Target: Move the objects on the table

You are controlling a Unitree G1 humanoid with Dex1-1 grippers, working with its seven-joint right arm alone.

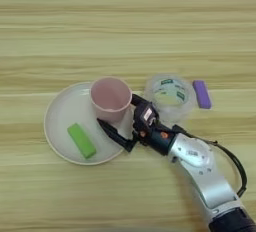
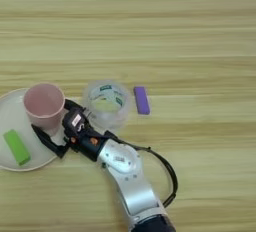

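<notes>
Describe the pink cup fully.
The pink paper cup stands upright and looks empty, mouth open upward, on the right part of the pale round plate. It looks like matte paper with a thin rim. The right pincer straddles its lower right side with black fingers spread; contact is unclear.

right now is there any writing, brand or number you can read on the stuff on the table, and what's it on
None can be read.
Tape roll: a green and white label with marks on it, too blurred to read.
Gripper: a small white patch near its base, nothing legible on it.
Pink cup, green block, purple block and plate: no print in view.
</notes>
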